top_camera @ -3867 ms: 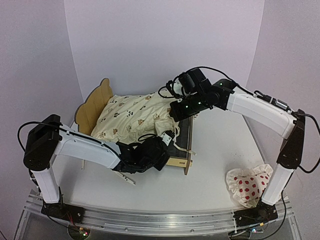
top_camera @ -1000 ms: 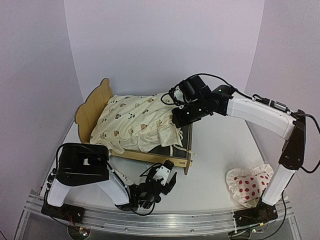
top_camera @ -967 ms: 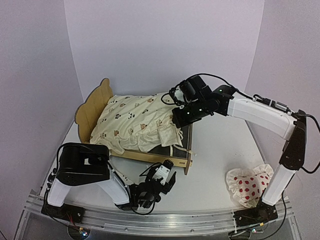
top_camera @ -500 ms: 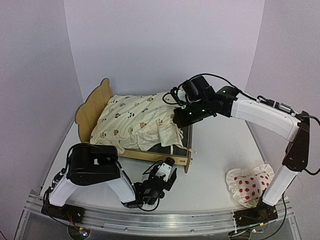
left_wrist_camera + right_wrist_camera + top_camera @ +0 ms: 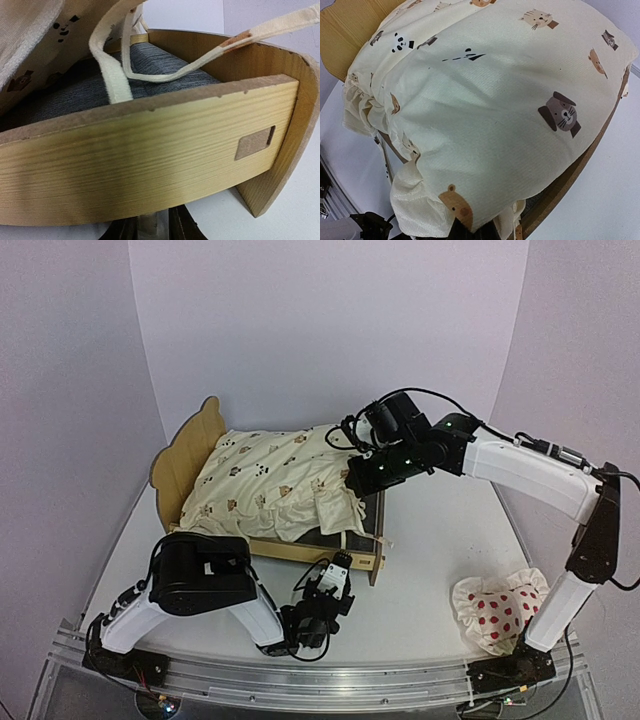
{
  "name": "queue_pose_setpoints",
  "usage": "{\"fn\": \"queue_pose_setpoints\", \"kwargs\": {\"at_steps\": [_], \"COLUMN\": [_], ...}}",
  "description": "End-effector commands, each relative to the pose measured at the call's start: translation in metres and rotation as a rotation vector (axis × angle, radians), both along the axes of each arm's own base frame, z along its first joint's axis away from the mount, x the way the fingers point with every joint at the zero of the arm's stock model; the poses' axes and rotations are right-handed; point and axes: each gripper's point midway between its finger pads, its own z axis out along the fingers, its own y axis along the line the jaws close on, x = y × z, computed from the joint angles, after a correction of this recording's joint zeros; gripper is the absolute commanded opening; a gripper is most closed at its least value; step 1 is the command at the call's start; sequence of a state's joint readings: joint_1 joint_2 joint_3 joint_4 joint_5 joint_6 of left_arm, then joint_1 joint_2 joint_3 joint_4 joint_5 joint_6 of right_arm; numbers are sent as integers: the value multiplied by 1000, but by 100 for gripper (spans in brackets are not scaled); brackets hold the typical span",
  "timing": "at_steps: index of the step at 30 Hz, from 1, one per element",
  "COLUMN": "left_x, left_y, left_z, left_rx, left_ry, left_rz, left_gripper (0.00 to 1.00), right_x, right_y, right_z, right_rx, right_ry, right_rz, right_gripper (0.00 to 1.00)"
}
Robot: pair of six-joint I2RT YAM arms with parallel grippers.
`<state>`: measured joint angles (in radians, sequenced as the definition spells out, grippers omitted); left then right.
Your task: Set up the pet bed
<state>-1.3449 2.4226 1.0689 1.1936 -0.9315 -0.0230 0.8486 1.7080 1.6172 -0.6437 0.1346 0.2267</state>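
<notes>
While right end effector [image 5: 352,480] pinches cover [image 5: 265,480], pet bed [image 5: 188,448] half draped

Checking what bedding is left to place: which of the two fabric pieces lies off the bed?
The white red-dotted pillow, lying on the table at near right, apart from the pet bed. The cream animal-print cover lies on the bed.

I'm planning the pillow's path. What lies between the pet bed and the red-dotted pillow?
Only bare white table separates the pet bed from the pillow, seen in the top external view.
</notes>
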Motion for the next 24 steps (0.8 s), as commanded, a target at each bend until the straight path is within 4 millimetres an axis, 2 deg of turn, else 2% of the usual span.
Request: {"fn": "queue_pose_setpoints", "kwargs": {"at_steps": [1,2,8,16,24], "left_x": [11,11,1,-33,-67], "left_y": [2,1,5,15,23], "left_z": [9,10,10,-2,-11], "left_rx": [-56,-56,-61,-3,70], "left_ry": [-26,-26,15,183,323], "left_rz": [46,44,-33,-196,-304], "left_gripper": [4,0,0,0,0], "right_x": [-5,-5,-3,-1,-5], "right_y": [4,4,4,5,11], "right_z": [30,30,27,29,16], "right_rx": [88,88,83,88,103], "right_ry": [-42,-42,-40,-40,16], "right_rz": [14,14,5,-3,2], "right_gripper": [0,0,0,0,0]}}
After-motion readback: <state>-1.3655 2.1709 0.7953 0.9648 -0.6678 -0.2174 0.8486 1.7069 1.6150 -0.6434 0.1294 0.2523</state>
